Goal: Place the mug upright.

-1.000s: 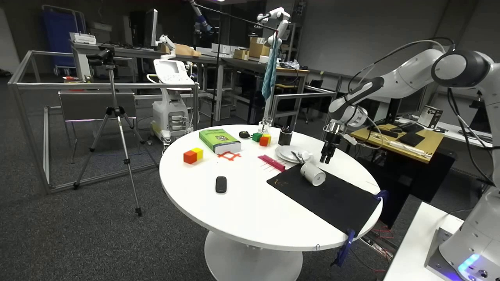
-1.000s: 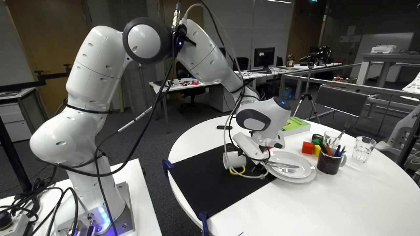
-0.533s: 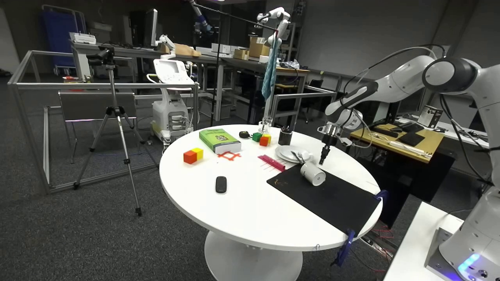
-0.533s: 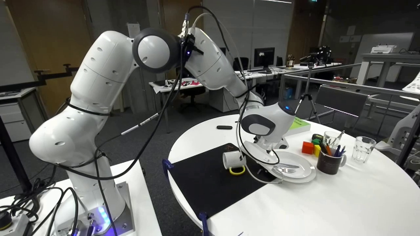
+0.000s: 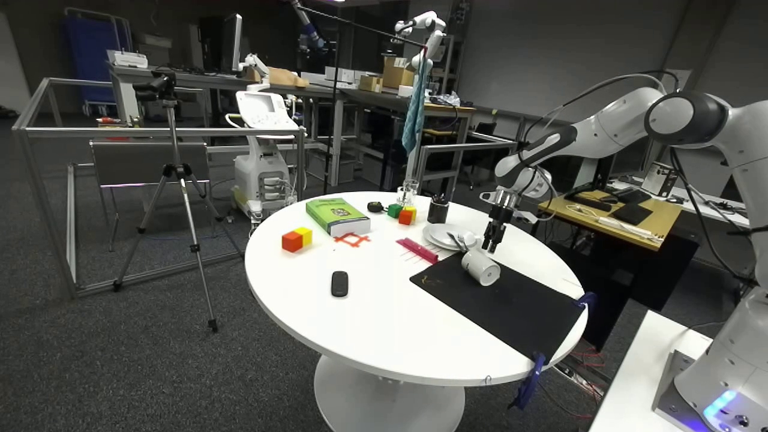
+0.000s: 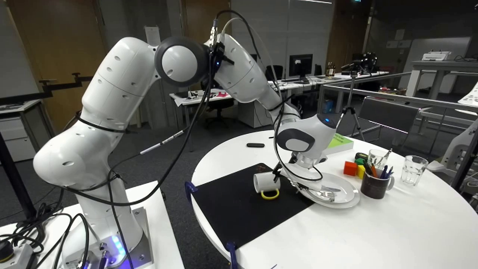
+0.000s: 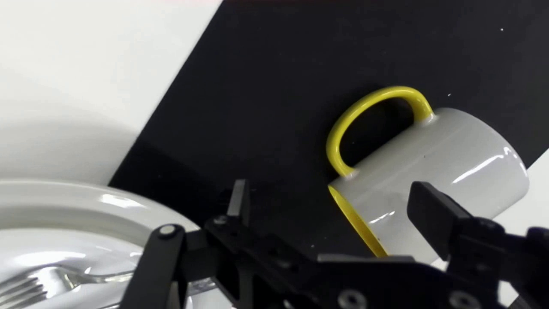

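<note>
The white glossy cylindrical mug (image 7: 446, 159), which has a yellow handle and a yellow inside, lies on its side on the flat black mat (image 7: 266, 107), close to the tips of the black two-fingered gripper (image 7: 330, 193). The gripper is released: its fingers (image 7: 433, 219) stand widely apart, and in the wrist view one of them covers part of the mug's wall (whether it touches, I cannot tell). The mouth of the mug is turned toward the space between these fingers. On the side of the opposite finger lies the stack of round white plates (image 7: 64, 201), on which rests a shiny metal fork (image 7: 55, 279). Beyond the plates, farther from the gripper, stand the dark brown cup (image 6: 373, 187) with pens (image 6: 383, 172) and, near it, the small red block (image 6: 350, 168), in an exterior view. Well apart from the gripper, on the round white table (image 5: 372, 324), lie the thick green book (image 5: 339, 215) and the black oblong object (image 5: 339, 284).
</note>
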You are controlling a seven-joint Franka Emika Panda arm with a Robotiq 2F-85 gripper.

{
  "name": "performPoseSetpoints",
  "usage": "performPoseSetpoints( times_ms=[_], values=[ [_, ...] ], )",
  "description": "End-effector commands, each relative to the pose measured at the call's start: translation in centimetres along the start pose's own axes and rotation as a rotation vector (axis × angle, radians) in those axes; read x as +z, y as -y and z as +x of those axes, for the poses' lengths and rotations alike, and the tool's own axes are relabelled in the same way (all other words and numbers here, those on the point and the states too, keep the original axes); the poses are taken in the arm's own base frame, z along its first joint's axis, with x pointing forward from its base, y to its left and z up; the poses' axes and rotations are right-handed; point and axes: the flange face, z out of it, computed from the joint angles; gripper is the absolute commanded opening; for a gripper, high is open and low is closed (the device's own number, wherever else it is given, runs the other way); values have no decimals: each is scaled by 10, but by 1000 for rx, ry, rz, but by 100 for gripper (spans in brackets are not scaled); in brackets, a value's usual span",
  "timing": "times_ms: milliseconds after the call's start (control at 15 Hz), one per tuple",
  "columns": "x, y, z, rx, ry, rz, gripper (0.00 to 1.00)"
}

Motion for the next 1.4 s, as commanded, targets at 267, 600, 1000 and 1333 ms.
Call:
performPoseSetpoints(
  times_ms=[267, 600, 1000, 1333],
  values=[
    [-14, 4, 0, -243, 101, 121, 100],
    [-13, 2, 2, -304, 115, 148, 100],
    [3, -5, 6, -305, 126, 160, 100],
    [17, -5, 5, -277, 115, 154, 100]
  ],
)
